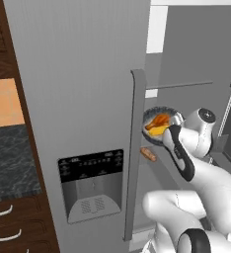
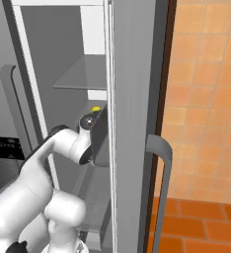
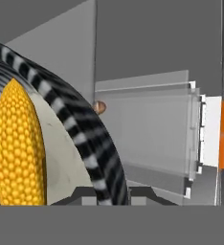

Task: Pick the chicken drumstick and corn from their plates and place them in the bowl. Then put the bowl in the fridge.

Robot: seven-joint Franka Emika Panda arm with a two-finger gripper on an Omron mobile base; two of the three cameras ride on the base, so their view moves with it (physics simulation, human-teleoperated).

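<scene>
My claw (image 3: pixel 106 191) is closed on the rim of the bowl (image 3: pixel 92 143); in the hand view the two finger tips stand on either side of the striped wall. The bowl hangs in the air inside the open fridge (image 1: pixel 78 74), tilted, with its mouth turned toward the left base camera. In it lies the corn (image 3: pixel 18 148), pressed against the inside wall, and beside it the chicken drumstick (image 1: pixel 159 120), which shows orange-brown in the left base view. Both foods are loaded, so I judge that only the setting down of the bowl remains.

A little farther, below the bowl, a small orange-brown thing (image 1: pixel 148 154) lies on a lower level of the fridge; I cannot tell what it is. Beyond the rim I see a glass shelf (image 3: pixel 147 134) and the grey back wall.

To do this step well, I should first bring the bowl level, because with this tilt the corn may roll out. Then I should lower it slowly until its bottom rests flat on a shelf, away from the edge, and open only after that.
</scene>
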